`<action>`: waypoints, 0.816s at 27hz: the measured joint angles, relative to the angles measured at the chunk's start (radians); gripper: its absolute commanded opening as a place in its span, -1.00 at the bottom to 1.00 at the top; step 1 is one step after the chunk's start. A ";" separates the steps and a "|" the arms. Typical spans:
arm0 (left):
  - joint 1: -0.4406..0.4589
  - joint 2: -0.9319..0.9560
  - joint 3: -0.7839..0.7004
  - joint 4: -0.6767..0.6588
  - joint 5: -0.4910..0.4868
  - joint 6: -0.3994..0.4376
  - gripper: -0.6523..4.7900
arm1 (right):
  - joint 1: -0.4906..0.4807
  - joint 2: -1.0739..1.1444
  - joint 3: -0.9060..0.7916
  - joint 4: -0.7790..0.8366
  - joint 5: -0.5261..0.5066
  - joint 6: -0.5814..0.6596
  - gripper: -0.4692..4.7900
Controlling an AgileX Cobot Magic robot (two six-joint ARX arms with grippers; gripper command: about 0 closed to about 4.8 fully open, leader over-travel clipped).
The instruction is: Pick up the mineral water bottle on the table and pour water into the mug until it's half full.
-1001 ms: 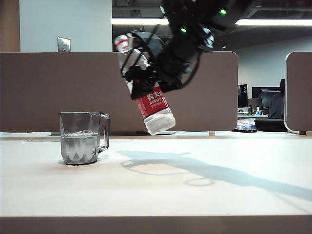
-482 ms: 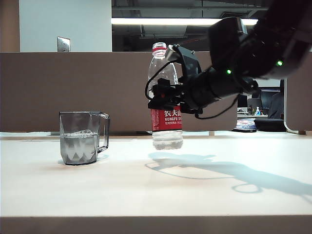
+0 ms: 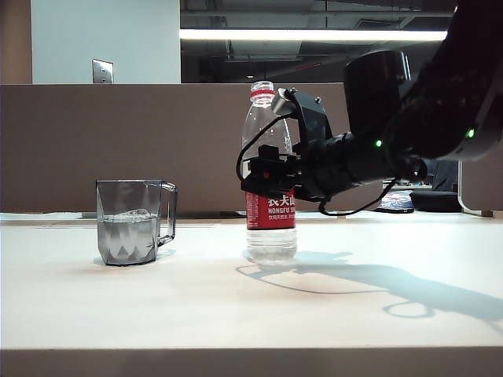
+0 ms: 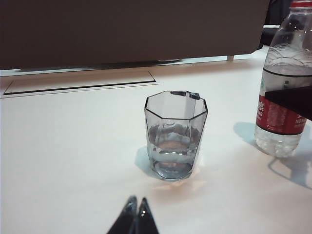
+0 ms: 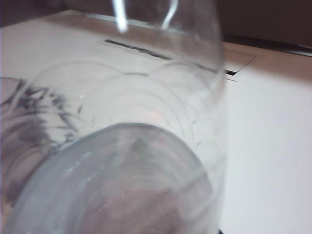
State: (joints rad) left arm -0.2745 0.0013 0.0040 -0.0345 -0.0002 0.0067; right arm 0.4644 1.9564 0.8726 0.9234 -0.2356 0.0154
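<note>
One mineral water bottle (image 3: pixel 270 188) stands upright near the centre of the exterior view, its base on the table (image 3: pixel 236 306) or just at the surface; contact cannot be told for sure. Its red neck ring sits at the top and the red-and-white label wraps the lower body, with clear liquid visible below the label. The right gripper (image 3: pixel 267 174) reaches in from the right of that view and is clenched around the bottle's middle, just above the label, with black cables looping beside it. In the right wrist view the bottle (image 5: pixel 122 146) fills nearly the whole frame, seen very close and blurred.

To the left of the bottle, well apart from it, stands the mug (image 3: pixel 134 222), smoky grey and faceted, its squared handle pointing toward the bottle. Water (image 3: pixel 128 236) fills roughly the lower half of it.

In the left wrist view the mug (image 4: pixel 175 134) sits mid-frame and the bottle (image 4: pixel 285 83) at the right edge. The left gripper (image 4: pixel 137 218) shows at the bottom edge, short of the mug, its two dark fingertips pressed together with nothing between them.
</note>
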 measured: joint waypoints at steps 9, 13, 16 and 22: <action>0.000 0.000 0.000 0.000 0.000 0.000 -0.78 | 0.000 0.014 -0.010 0.029 -0.008 0.034 0.86; 0.000 0.000 0.000 0.000 0.000 0.000 -0.78 | 0.000 0.005 -0.047 0.024 -0.009 0.037 1.00; 0.000 0.000 0.000 0.000 0.000 0.000 -0.78 | 0.000 -0.024 -0.081 0.021 -0.008 0.038 1.00; 0.000 0.000 0.000 0.000 0.000 0.000 -0.78 | 0.000 -0.138 -0.181 0.046 -0.010 0.038 1.00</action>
State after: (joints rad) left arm -0.2745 0.0010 0.0040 -0.0345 -0.0002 0.0067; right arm 0.4644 1.8179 0.6914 0.9695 -0.2451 0.0532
